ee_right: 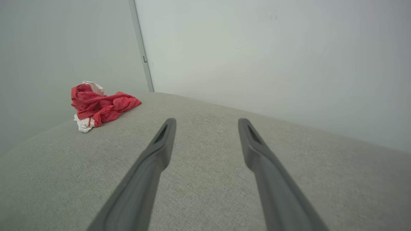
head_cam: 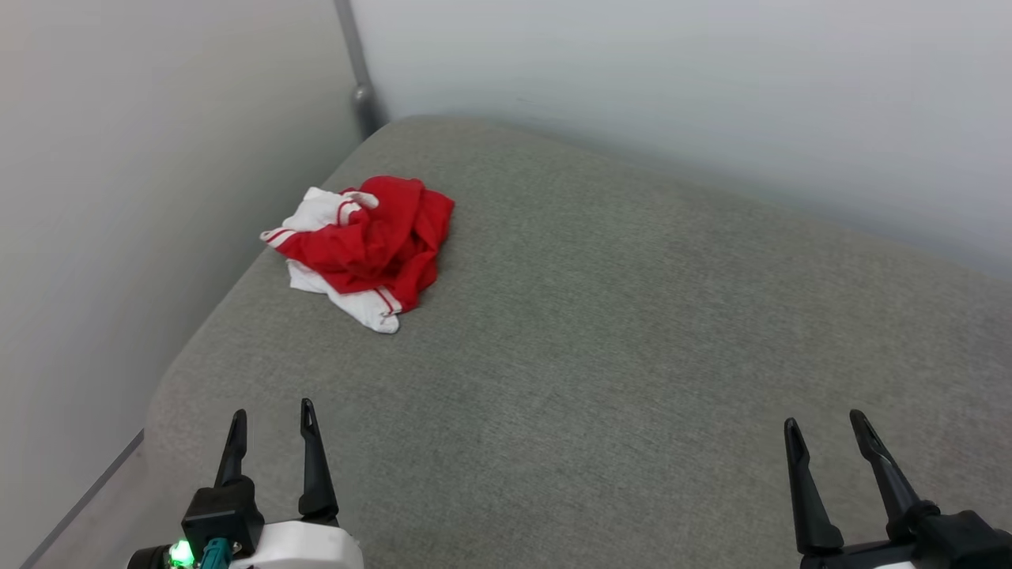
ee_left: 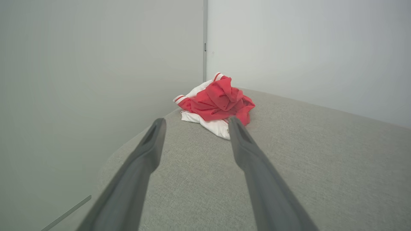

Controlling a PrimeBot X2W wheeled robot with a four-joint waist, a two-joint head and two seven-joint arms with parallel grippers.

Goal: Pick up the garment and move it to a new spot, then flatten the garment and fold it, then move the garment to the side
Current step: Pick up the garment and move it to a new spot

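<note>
A broad cushioned surface (head_cam: 632, 356) covered in grey woven cloth carries everything here; its far left corner is rounded and its left edge curves down softly. One T-shirt (head_cam: 365, 245) lies directly on it, near that corner and close to the left edge. It is crumpled into a loose red heap, with white sleeve parts and red-striped trim poking out at the left and front
</note>
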